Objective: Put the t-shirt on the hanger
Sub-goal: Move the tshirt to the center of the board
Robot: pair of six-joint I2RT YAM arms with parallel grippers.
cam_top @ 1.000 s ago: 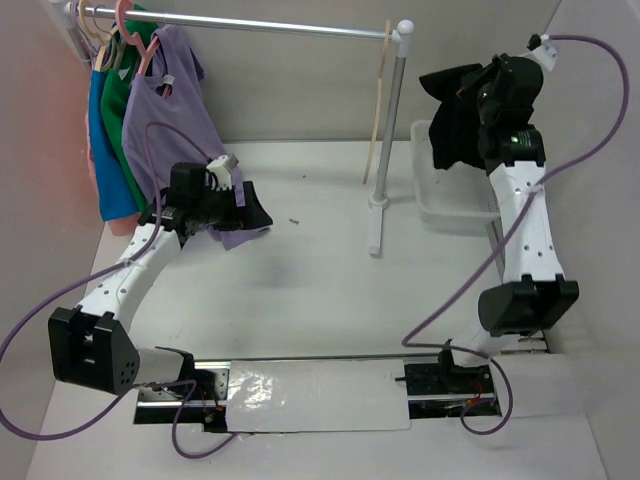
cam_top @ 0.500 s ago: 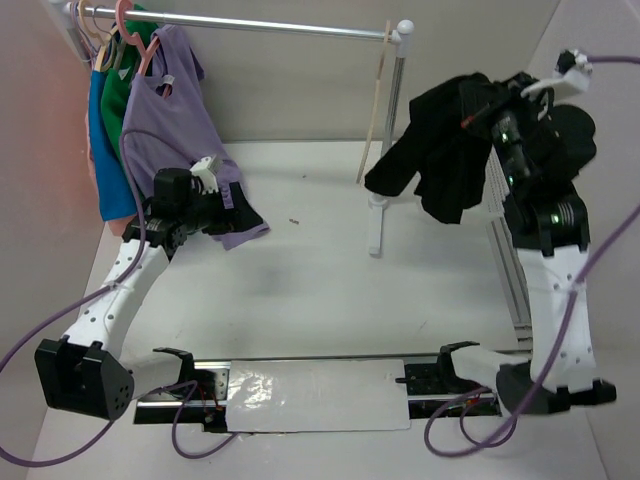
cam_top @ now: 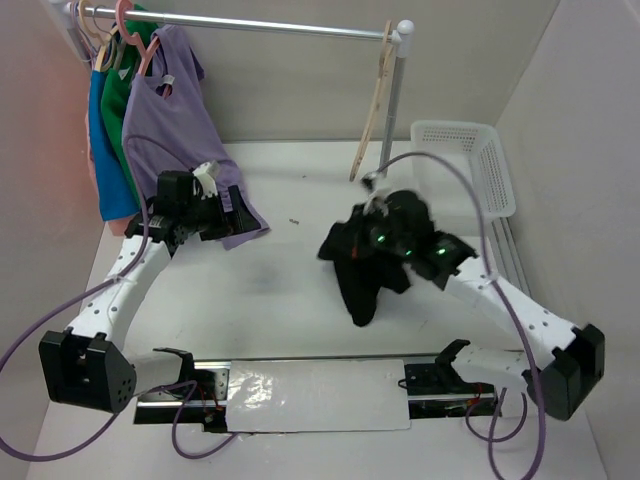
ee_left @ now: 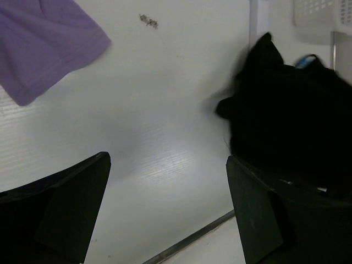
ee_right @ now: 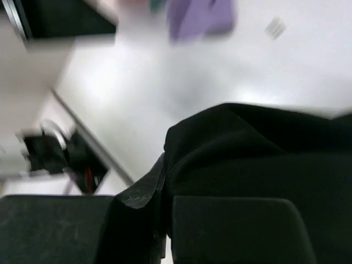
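Note:
The black t-shirt (cam_top: 362,270) hangs bunched from my right gripper (cam_top: 385,238) over the middle of the table, its lower end near the surface. The right gripper (ee_right: 168,220) is shut on the t-shirt (ee_right: 258,159), which covers the lower right of its wrist view. The t-shirt also shows at the right in the left wrist view (ee_left: 286,121). The pale tan hanger (cam_top: 376,100) hangs at the right end of the rail, by the post. My left gripper (cam_top: 245,212) is open and empty, at the hem of the lilac top (cam_top: 170,110). Its jaws (ee_left: 168,220) stand wide apart over bare table.
A clothes rail (cam_top: 250,24) spans the back, with blue, green and lilac garments on pink hangers at its left end. Its post (cam_top: 385,150) stands mid-table behind the t-shirt. A white basket (cam_top: 470,165) sits at the back right. Walls close in on both sides.
My right arm has swung the t-shirt from above the basket down and left to the middle of the table. The basket is uncovered. My left gripper has barely moved.

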